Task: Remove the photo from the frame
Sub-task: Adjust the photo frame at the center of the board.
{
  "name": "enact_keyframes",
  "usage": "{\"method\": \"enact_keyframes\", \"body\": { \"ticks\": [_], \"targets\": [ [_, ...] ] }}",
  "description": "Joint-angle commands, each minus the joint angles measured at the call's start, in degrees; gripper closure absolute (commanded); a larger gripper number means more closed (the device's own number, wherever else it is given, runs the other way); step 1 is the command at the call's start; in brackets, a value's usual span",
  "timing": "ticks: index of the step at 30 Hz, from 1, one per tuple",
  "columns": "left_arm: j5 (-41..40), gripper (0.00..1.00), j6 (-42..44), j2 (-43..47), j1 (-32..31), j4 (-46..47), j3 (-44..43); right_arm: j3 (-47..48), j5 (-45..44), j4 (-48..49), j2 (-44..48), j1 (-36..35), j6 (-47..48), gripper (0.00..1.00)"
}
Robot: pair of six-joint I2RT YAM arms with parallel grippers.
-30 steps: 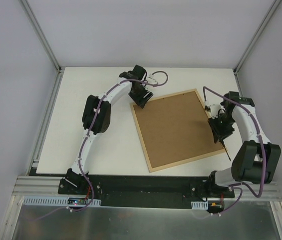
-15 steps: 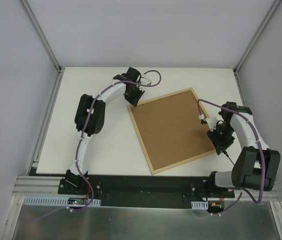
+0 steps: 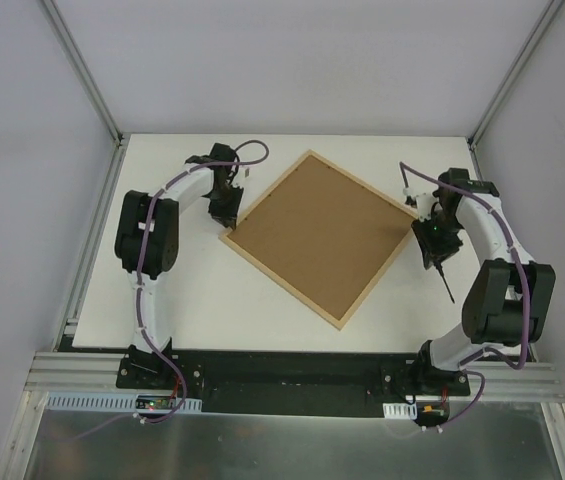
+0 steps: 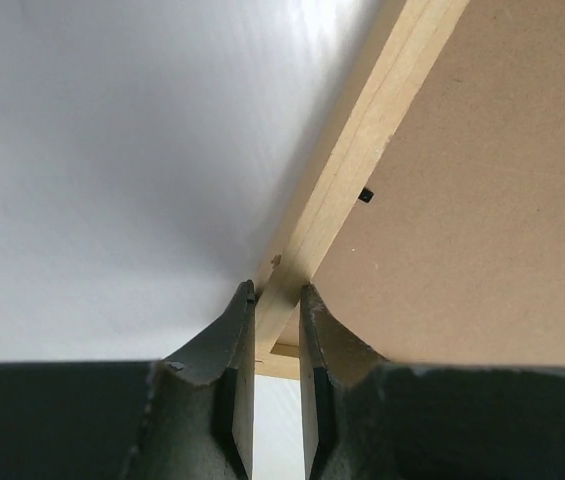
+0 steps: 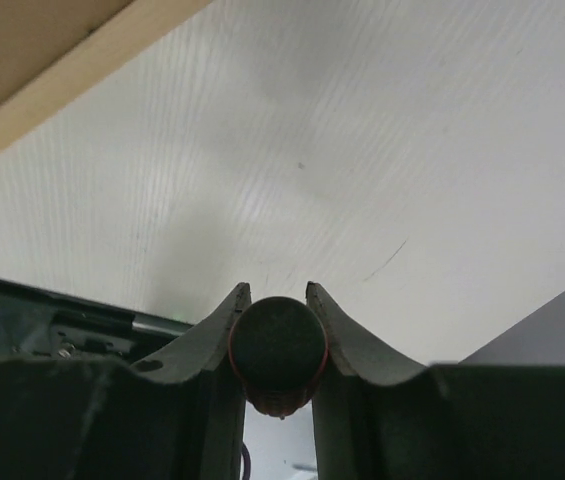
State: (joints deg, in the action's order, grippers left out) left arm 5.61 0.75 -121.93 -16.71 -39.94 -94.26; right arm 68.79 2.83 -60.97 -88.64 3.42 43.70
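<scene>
Grip first, on the left: the left arm (image 3: 147,235) reaches over the white counter (image 3: 192,300), and the left jaws are pinched narrow on the frame (image 3: 317,235), closed over its light wood edge at the left-hand corner. The left wrist view shows that edge running up from between the two pads (image 4: 227,340). The frame lies flat in the middle of the counter, brown fibreboard back up, turned corner-on like a diamond. The photo is not to be seen; I judge it sits face down under that back, inside the frame. One small black tab (image 4: 366,194) shows at the inner side of the wood and probably pins the back in. On the right, the right arm (image 3: 497,250) hangs just off the frame's right-hand corner. The right jaws are closed round a slim dark tool (image 3: 446,285), whose thin tip points toward the near edge of the counter.

The step in hand looks to be turning the frame so the tabs can be worked. To do it well, the left jaws should press the corner flat rather than lift it. The tool should go in low under each tab and turn it aside without gouging the board, since the print likely lies directly beneath
</scene>
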Motion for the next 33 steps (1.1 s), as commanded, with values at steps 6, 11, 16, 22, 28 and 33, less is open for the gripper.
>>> {"method": "enact_keyframes", "body": {
  "ticks": [6, 11, 16, 22, 28, 33],
  "targets": [
    [15.9, 0.94, -12.8, 7.3, 1.5, -1.3, 16.5, 17.6, 10.1, 5.6, -7.1, -0.6, -19.3, 1.0],
    [22.9, 0.81, -15.0, 12.0, -1.6, 3.0, 22.6, 22.5, 17.9, 9.0, -11.3, -0.5, -27.9, 1.0],
    [26.2, 0.76, -15.3, 15.0, -6.2, 3.8, 23.5, 24.2, 23.8, 15.3, -13.4, -0.5, -35.5, 0.99],
    [28.2, 0.67, -14.6, 16.7, -9.6, 4.3, 22.5, 22.2, 29.4, 24.0, -14.6, -0.5, -45.2, 0.99],
    [28.5, 0.34, -10.8, 18.0, -5.4, 0.2, 11.1, 17.7, 33.4, 32.3, -14.0, -1.3, -55.5, 1.0],
    [41.6, 0.16, -6.6, 13.6, -4.5, 0.0, -2.4, 11.2, 39.7, 45.3, -13.1, -2.4, -66.5, 0.99]
  ]
}}
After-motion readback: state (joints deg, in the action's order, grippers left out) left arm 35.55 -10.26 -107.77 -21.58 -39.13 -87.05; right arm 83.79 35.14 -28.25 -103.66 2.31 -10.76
